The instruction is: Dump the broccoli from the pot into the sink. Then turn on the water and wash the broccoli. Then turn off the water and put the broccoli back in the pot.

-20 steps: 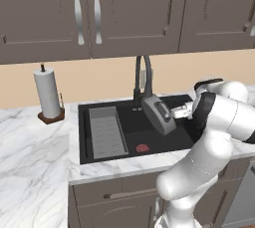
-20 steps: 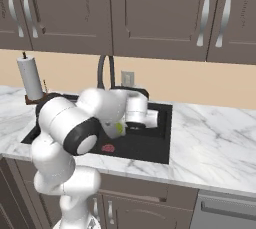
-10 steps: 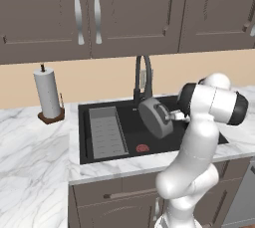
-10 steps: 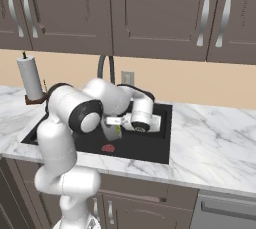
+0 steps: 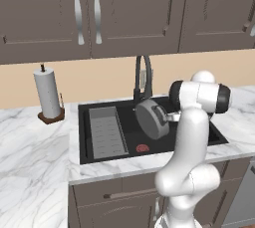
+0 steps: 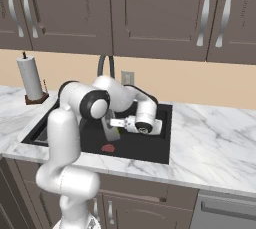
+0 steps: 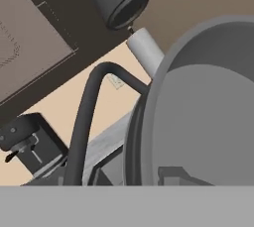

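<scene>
**Pot held on edge above the sink basin**

The fingers (image 5: pixel 168 117) are closed on the rim of the round, shallow grey metal pot (image 5: pixel 152 119), at its right side as seen from the left base view. In the hand view one grey fingertip (image 7: pixel 176 175) lies against the inner wall of the pot (image 7: pixel 208 117).

The pot is tipped on its edge, its flat underside facing the left base camera. It hangs over the right half of the large black rectangular sink (image 5: pixel 199 122), clear of the basin floor. In the right base view the pot (image 6: pixel 112 128) shows edge-on, as a narrow grey band beside the hand.

Directly below the pot, the red round drain (image 5: pixel 143 148) sits in the basin floor. The grey ribbed tray insert (image 5: pixel 106 132) occupies the left half of the sink. The dark arched faucet (image 5: pixel 143 75) stands at the rear rim, just behind the pot.

The broccoli cannot be located with certainty.

On the white marble desk (image 5: pixel 35 162), left of the sink, a white paper-towel roll (image 5: pixel 48 93) stands upright on a brown base.
</scene>
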Motion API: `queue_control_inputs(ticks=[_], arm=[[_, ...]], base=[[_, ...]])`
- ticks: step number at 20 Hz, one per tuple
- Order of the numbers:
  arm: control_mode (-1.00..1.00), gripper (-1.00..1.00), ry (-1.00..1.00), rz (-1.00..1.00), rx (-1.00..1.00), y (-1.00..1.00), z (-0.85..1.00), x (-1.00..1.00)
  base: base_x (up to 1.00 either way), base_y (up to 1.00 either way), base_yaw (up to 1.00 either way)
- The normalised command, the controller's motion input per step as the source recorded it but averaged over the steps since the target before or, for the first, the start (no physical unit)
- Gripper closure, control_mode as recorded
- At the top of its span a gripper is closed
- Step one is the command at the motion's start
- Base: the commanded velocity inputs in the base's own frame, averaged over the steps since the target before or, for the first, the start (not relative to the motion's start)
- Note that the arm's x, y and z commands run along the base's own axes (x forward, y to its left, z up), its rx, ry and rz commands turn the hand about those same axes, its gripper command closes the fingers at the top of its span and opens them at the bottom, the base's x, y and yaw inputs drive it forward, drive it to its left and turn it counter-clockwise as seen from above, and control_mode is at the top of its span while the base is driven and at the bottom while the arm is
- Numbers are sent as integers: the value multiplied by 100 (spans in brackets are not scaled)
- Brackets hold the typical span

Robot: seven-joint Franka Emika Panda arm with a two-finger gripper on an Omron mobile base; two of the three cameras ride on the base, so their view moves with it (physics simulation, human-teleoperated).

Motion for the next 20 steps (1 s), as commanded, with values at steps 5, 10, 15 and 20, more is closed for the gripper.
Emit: queue_control_inputs(ticks=[5,10,15,20], arm=[[-100,100,0,3,6,0,-17,37],[-100,100,0,2,6,0,-15,36],[-100,100,3,2,5,0,-16,32],[-100,100,5,1,5,0,-15,25]], base=[[0,0,0],[0,0,0],[0,0,0],[0,0,0]])
